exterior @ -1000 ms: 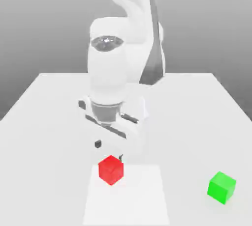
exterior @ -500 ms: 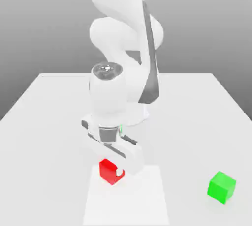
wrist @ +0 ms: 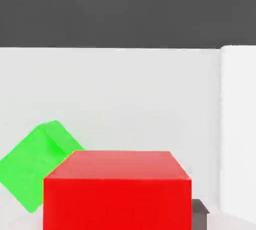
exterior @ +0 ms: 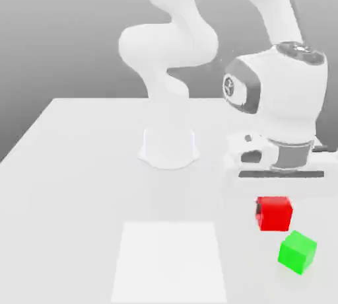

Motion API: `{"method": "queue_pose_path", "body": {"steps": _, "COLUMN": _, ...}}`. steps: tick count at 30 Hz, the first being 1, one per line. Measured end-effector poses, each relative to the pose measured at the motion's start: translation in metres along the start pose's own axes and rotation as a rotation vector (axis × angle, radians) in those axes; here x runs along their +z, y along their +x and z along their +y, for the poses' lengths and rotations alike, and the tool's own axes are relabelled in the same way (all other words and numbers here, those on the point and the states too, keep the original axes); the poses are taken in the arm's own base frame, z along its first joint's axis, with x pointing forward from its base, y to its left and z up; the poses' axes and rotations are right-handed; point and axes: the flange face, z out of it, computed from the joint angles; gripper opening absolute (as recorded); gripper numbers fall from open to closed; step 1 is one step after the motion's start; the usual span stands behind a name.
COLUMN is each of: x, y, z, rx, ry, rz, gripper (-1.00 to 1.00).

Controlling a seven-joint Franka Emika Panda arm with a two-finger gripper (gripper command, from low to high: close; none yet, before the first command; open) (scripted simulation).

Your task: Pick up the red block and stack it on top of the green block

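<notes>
Gripping one matte red cube (exterior: 276,215) aloft in gripper (exterior: 273,210), closed to cube width; seeing one matte green cube (exterior: 297,252) close by

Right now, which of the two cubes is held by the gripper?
The red cube, held in the gripper; the green cube sits on the table.
</notes>
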Motion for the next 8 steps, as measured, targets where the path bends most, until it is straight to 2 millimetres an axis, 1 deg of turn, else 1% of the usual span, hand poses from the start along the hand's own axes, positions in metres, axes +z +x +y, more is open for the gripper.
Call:
{"method": "queue_pose_path", "body": {"steps": 2, "x": 0.020, "y": -0.002, "z": -0.006, "rx": -0.016, "ry": 0.001, "rz": 0.001, "gripper": -1.00}}
{"method": "queue_pose_path", "body": {"steps": 4, "x": 0.045, "y": -0.003, "z": -0.007, "rx": -0.021, "ry": 0.001, "rz": 0.000, "gripper": -1.00}}
{"method": "queue_pose_path", "body": {"steps": 5, "x": 0.052, "y": -0.004, "z": -0.006, "rx": -0.023, "ry": 0.001, "rz": 0.000, "gripper": 1.00}}
{"method": "queue_pose_path", "body": {"steps": 8, "x": 0.052, "y": -0.004, "z": -0.006, "rx": -0.023, "ry": 0.001, "rz": 0.000, "gripper": 1.00}}
